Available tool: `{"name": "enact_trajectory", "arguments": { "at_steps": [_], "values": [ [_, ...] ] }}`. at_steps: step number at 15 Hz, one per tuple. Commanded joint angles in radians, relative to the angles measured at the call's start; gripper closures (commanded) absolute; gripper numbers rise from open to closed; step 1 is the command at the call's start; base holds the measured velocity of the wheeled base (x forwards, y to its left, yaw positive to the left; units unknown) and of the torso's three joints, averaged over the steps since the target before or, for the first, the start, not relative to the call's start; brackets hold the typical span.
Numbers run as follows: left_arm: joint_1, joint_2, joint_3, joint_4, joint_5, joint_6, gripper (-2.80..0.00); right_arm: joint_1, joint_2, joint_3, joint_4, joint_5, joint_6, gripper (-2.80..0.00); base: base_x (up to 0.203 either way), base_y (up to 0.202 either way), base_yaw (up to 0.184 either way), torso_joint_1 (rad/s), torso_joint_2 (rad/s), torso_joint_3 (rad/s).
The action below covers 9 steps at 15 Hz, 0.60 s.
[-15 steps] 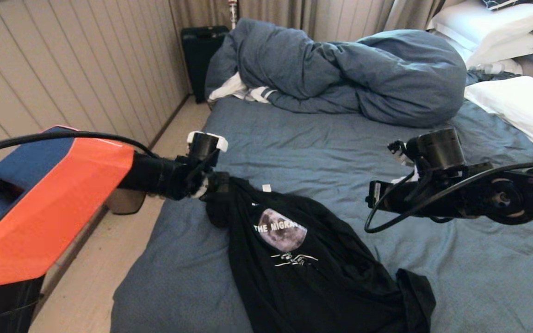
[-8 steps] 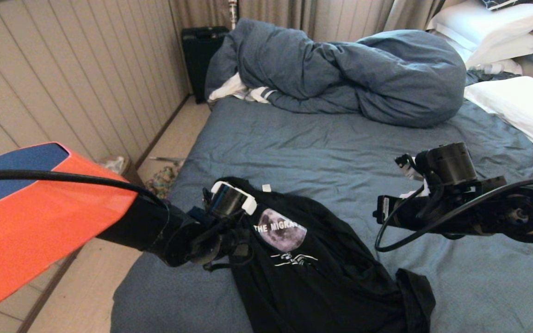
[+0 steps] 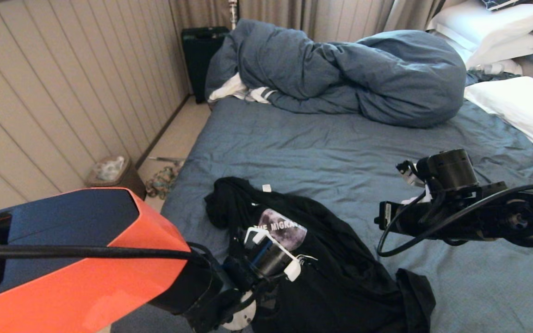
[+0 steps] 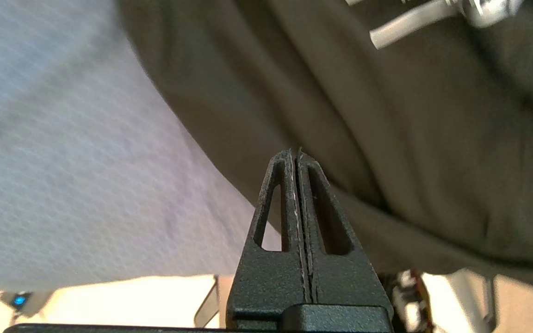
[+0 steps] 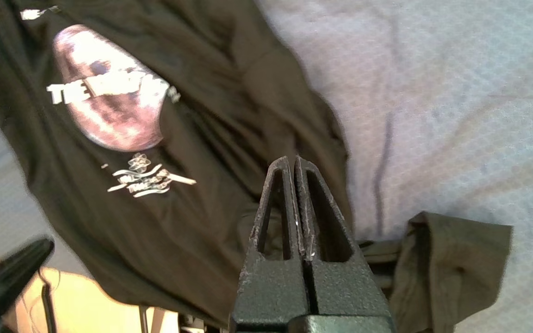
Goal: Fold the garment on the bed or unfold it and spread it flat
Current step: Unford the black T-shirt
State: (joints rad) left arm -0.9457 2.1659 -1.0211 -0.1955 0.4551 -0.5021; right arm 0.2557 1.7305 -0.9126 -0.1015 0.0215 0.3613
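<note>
Garment (image 3: 340,277), a black T-shirt, lies crumpled on the near part of the bed (image 3: 322,152), toward its left edge, print side up; one sleeve end is folded out on the sheet at the right, and the lower hem runs out of the head view at the bottom. Moon print (image 5: 109,97) partly covered in the head view by the left wrist's housing, so only part of the white lettering reads there; the right wrist view shows more of it, though smeared. Small white neck label (image 3: 266,188) visible at the collar. Left gripper (image 4: 296,155): fingers pressed flat together, nothing pinched between them, tip over the shirt's edge where the black cloth meets the sheet; whether the tip touches the cloth cannot be told. In the head view the left fingers are hidden under the black wrist housing. Right gripper (image 5: 293,159): fingers likewise closed on nothing, hanging above the shirt's right side; the head view shows its wrist and cabling. Bunched duvet (image 3: 340,74) at the far end of the bed, white pillows (image 3: 516,106) at far right, cut by the frame. Small bin (image 3: 109,171) on the floor beside the bed, contents unclear.
</note>
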Motion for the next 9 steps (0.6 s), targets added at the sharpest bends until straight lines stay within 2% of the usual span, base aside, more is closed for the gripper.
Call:
{"name": "enact_trajectory", "arguments": {
  "at_steps": [1,2,9],
  "values": [
    [-0.016,0.037,0.011,-0.002,0.006,-0.003,0.0,-0.003,0.012,-0.003,-0.001,0.0,0.002,0.0,0.0,0.0,0.0,0.0,0.0,0.0],
    [-0.016,0.048,0.013,-0.002,0.008,-0.003,-2.8,-0.009,0.011,-0.002,-0.001,0.002,0.002,0.0,0.0,0.0,0.0,0.0,0.0,0.0],
    [-0.016,0.064,-0.013,0.033,0.013,-0.004,-2.8,-0.013,0.05,-0.002,-0.023,0.003,0.002,0.0,0.0,0.0,0.0,0.0,0.0,0.0]
  ]
}}
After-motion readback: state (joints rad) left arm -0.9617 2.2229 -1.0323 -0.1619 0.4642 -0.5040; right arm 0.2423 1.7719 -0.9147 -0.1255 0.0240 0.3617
